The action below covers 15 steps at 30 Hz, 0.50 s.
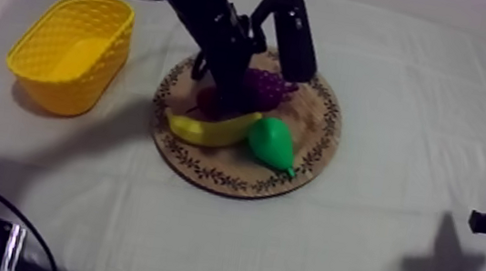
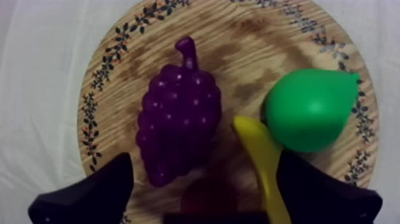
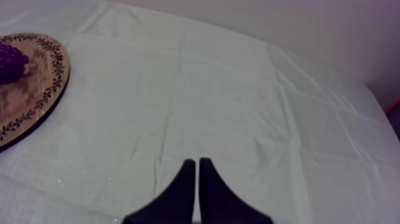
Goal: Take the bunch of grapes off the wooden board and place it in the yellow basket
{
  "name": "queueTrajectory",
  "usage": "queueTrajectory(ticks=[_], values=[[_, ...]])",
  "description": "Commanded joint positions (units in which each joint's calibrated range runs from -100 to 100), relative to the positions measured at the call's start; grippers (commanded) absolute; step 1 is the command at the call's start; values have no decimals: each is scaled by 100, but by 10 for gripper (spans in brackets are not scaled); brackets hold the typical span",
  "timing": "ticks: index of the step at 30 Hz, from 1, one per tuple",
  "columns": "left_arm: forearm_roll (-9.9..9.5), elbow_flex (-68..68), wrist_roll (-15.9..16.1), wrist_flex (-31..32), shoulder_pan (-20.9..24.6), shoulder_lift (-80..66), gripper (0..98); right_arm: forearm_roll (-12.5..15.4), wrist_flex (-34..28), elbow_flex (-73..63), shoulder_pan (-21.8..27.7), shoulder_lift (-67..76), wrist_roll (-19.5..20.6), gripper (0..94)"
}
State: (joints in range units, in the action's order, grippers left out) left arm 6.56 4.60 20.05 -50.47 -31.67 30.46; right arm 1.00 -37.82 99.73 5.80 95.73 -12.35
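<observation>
Spread wide, the left hand (image 2: 204, 164) hangs over the bunch of grapes (image 2: 178, 122) on the wooden board (image 2: 250, 36) at the middle of the desk (image 1: 357, 256), seemingly poised to grasp it. The right hand (image 3: 197, 162), pressed together, sits clear at the desk's right edge.

The right tool (image 3: 197, 161), fingers together, over the cloth (image 3: 196, 89); board (image 3: 41, 83) beyond bears what seem grapes (image 3: 9, 62).

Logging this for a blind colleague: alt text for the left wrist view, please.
The left gripper hangs open over the wooden board, with the bunch of grapes and banana seen between its fingers. A pear lies beside the banana, a small red fruit by the grapes.
</observation>
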Motion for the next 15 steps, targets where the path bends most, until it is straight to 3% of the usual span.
queueTrajectory(ticks=[1, 15], values=[[-3, -211, -13, -101, 9, 178, 915, 0, 0, 4, 2, 2, -3, 2], [-32, -865, -60, -450, 20, 837, 895, 0, 0, 4, 2, 2, -3, 2]])
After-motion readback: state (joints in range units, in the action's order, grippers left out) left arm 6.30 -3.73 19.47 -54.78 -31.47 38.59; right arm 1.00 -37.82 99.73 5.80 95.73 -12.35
